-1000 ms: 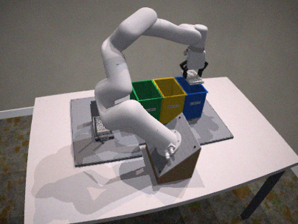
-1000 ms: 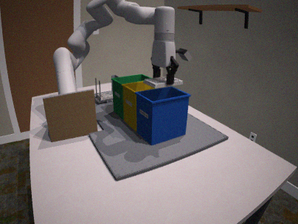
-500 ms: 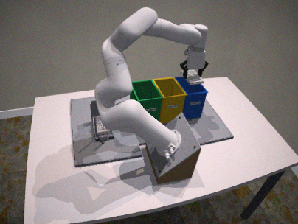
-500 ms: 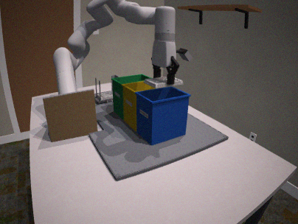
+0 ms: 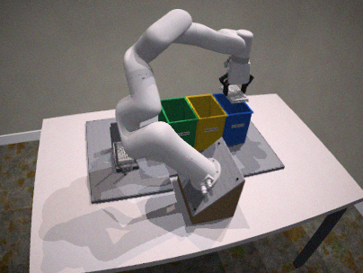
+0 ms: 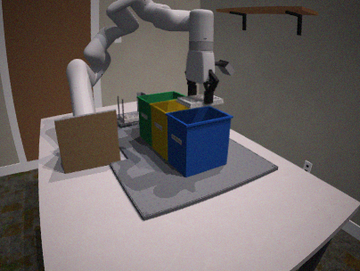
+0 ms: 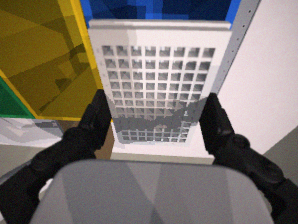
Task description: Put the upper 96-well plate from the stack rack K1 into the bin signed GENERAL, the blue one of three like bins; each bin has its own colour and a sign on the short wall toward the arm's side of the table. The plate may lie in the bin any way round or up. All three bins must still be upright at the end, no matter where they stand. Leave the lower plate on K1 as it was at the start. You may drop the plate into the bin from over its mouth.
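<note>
My gripper (image 5: 235, 89) is shut on the white 96-well plate (image 5: 236, 94) and holds it level above the far end of the blue bin (image 5: 234, 118). In the exterior view the plate (image 6: 200, 101) hangs just behind the blue bin's (image 6: 199, 139) far rim. In the wrist view the plate (image 7: 156, 92) sits between my black fingers, with the blue bin's inside (image 7: 165, 10) above it and the yellow bin (image 7: 42, 65) to the left. Rack K1 (image 5: 122, 154) holds the lower plate at the mat's left, partly hidden by the arm.
The green bin (image 5: 179, 118), yellow bin (image 5: 207, 121) and blue bin stand upright in a row on the grey mat. The arm's brown base block (image 5: 211, 186) stands at the mat's front edge. A wall shelf (image 6: 267, 11) hangs high behind.
</note>
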`<control>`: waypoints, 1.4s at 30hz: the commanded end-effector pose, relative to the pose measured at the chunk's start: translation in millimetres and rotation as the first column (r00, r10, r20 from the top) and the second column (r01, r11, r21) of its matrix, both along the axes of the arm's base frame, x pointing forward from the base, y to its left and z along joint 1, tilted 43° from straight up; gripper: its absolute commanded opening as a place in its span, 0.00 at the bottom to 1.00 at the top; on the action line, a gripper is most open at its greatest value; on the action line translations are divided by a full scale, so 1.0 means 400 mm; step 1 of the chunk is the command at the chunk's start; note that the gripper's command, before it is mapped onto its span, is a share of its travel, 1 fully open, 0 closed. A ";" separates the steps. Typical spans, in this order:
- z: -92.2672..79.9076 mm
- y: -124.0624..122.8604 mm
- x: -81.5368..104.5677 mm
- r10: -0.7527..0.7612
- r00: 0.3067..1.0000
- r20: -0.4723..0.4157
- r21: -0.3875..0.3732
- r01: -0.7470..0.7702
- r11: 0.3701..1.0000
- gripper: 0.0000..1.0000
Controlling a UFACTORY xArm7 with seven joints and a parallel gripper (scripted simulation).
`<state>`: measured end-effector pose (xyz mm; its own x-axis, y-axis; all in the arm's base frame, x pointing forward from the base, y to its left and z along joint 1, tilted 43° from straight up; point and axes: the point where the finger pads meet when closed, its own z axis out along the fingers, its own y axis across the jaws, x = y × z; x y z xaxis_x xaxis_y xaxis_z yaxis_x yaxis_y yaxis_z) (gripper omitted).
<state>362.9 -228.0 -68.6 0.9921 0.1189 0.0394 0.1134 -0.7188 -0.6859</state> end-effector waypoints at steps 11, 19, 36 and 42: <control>-0.021 0.017 -0.001 -0.002 1.000 0.002 -0.004 0.002 1.000 0.00; -0.030 0.026 -0.001 -0.002 1.000 0.002 -0.004 0.002 1.000 0.00; -0.030 0.026 -0.001 -0.002 1.000 0.002 -0.004 0.002 1.000 0.00; -0.032 0.028 -0.002 -0.002 1.000 0.002 -0.004 0.002 1.000 0.00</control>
